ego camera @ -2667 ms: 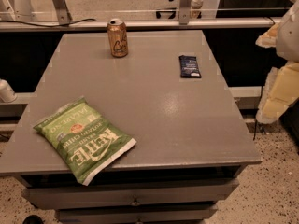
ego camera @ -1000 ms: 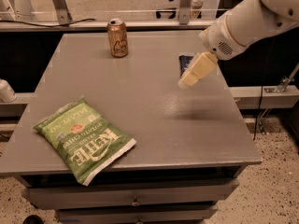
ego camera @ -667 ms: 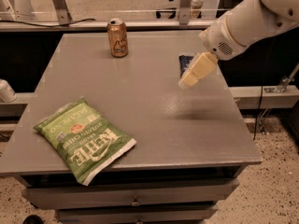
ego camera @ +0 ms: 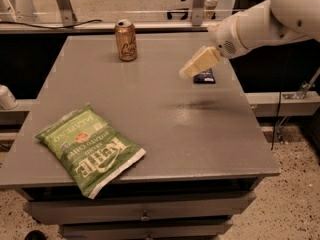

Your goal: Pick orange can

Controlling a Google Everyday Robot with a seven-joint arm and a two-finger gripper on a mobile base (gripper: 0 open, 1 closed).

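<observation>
Nearest the camera, a green chip bag (ego camera: 90, 156) is lying on the grey table (ego camera: 200, 134), well to the left of the gripper (ego camera: 192, 69) and nearer than it. The gripper is hanging above the table's right side at the end of the white arm (ego camera: 260, 21), holding nothing, and whether it is open or closed I cannot tell; a flat dark blue packet (ego camera: 205, 77) is lying just beyond and below it. The orange can (ego camera: 125, 40) is standing upright near the far edge, well apart from the gripper, to its left and a little farther back.
</observation>
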